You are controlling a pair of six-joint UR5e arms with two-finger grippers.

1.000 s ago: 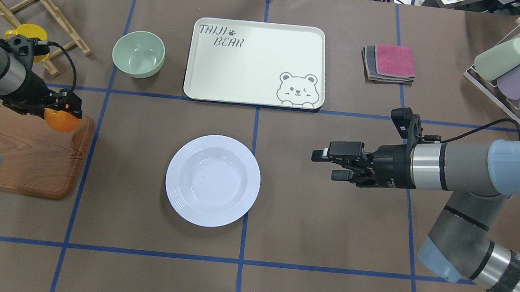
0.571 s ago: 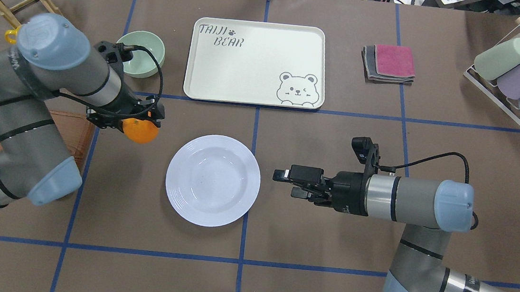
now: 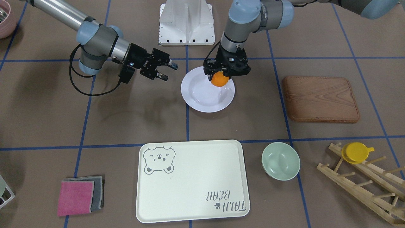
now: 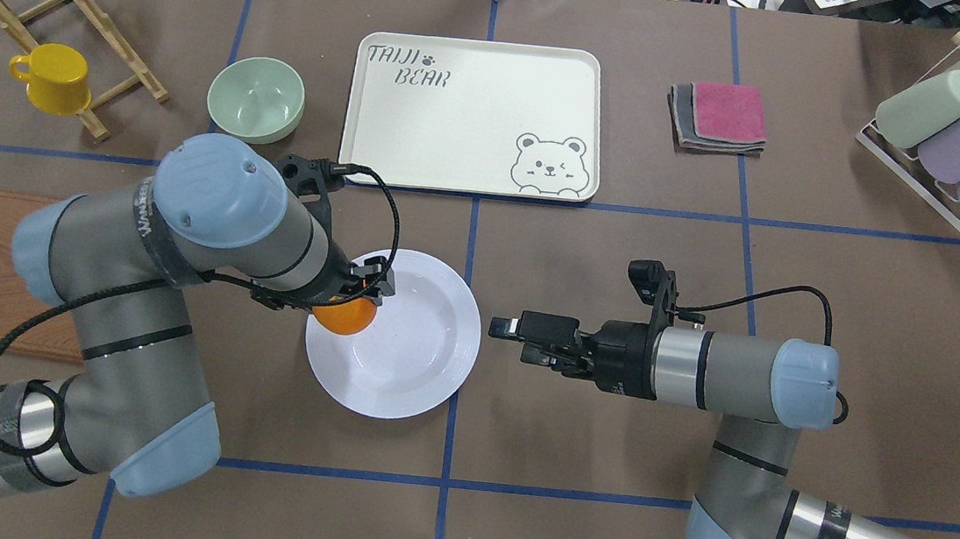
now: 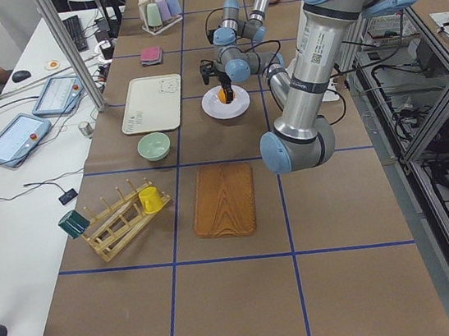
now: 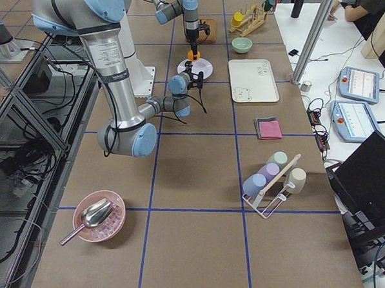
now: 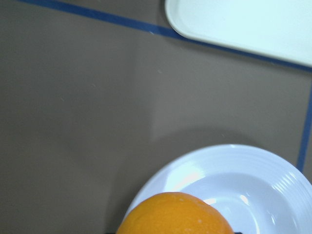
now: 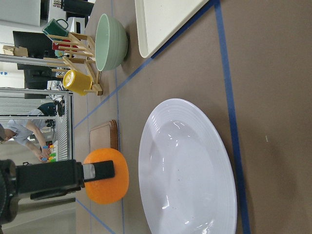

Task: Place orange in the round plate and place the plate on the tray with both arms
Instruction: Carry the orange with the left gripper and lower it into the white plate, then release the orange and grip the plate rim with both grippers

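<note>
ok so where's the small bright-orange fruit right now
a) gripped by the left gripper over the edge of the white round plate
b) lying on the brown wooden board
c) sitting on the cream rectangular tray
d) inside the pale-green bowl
a: the left gripper is shut on the small bright-orange fruit, which hangs over the edge of the white round plate.

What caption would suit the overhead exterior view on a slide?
Left gripper holds the orange over the round plate's edge; the open right gripper waits beside the plate, the tray beyond.
</note>
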